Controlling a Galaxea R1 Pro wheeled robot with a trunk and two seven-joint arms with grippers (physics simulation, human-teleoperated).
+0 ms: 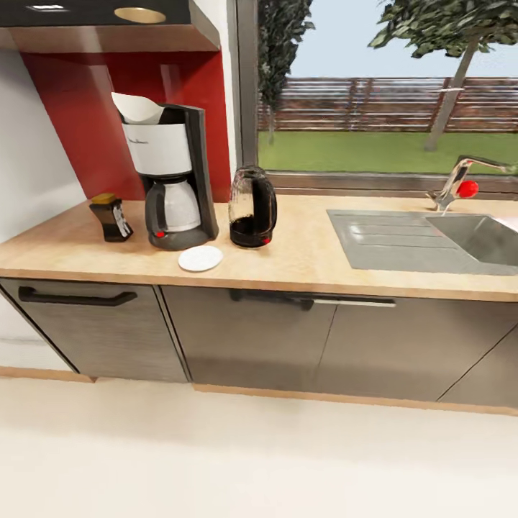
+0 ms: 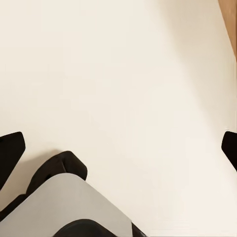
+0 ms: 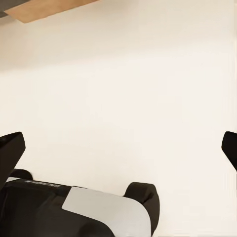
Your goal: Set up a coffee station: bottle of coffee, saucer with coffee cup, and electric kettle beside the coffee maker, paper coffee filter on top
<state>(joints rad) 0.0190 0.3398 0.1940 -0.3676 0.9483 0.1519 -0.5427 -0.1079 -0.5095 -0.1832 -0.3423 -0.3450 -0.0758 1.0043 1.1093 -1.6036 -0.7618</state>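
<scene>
In the head view the coffee maker stands at the left of the kitchen countertop, with a white paper coffee filter sitting on its top. The bottle of coffee stands just left of it. Right of the machine is the electric kettle, and the white saucer lies bare in front of them near the counter edge. The coffee cup is out of view. My left gripper and right gripper both hang open over the pale floor, fingertips wide apart and holding nothing.
A steel sink with a tap fills the counter's right part under a window. Grey cabinet fronts with dark handles run below the slab. The robot's base shows over cream floor.
</scene>
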